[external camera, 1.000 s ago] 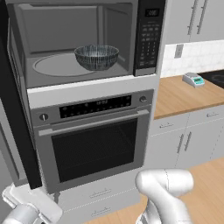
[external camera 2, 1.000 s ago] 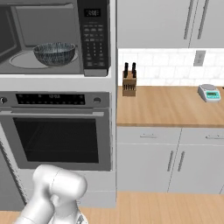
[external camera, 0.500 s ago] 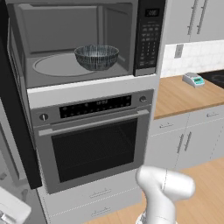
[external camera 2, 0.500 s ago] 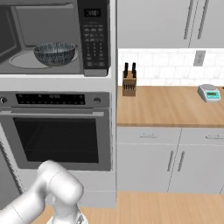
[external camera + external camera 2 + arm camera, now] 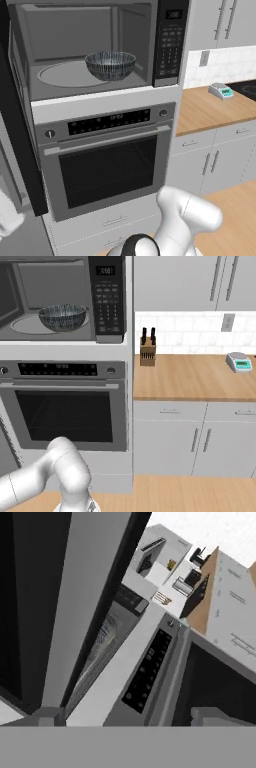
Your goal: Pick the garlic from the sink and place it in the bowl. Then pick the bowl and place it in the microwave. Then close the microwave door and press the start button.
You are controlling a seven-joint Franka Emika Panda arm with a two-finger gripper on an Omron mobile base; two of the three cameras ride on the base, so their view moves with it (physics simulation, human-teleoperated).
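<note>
I see the bowl (image 5: 110, 64) on the right side of the turntable (image 5: 75, 74) inside the microwave (image 5: 95, 50). The oven (image 5: 107, 160) sits right under it. The microwave door (image 5: 20, 130) hangs open at the left. A scale (image 5: 220, 91) sits on the counter (image 5: 200, 107), far right.

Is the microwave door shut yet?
No, in the left base view the microwave door hangs open at the left and the bowl sits exposed in the microwave cavity.
</note>
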